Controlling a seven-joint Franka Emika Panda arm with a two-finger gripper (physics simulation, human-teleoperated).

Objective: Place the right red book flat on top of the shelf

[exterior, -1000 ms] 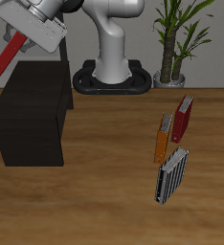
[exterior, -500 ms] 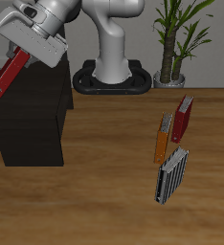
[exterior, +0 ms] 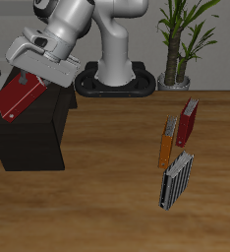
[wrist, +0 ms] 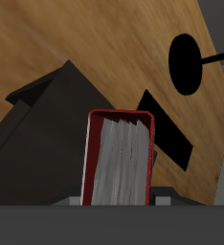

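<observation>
My gripper (exterior: 36,75) is shut on the right red book (exterior: 20,95), holding it tilted in the air just above the shelf (exterior: 33,138), a low black cabinet. The book's red cover faces the exterior camera, and its lower corner hangs close over the shelf's flat top; I cannot tell whether it touches. In the wrist view the red book (wrist: 119,158) shows its pale page edge between the jaws of my gripper (wrist: 119,198), with the black shelf (wrist: 42,120) beneath and beyond it.
A darker red book (exterior: 188,121), a thin orange book (exterior: 166,143) and a striped grey book (exterior: 176,180) stand on the wooden table away from the shelf. A potted plant (exterior: 181,44) stands at the back beside the robot's base (exterior: 117,81).
The arm has swung over the shelf and come down. The book has turned from nearly edge-on to showing its broad cover, lower over the shelf's top.
</observation>
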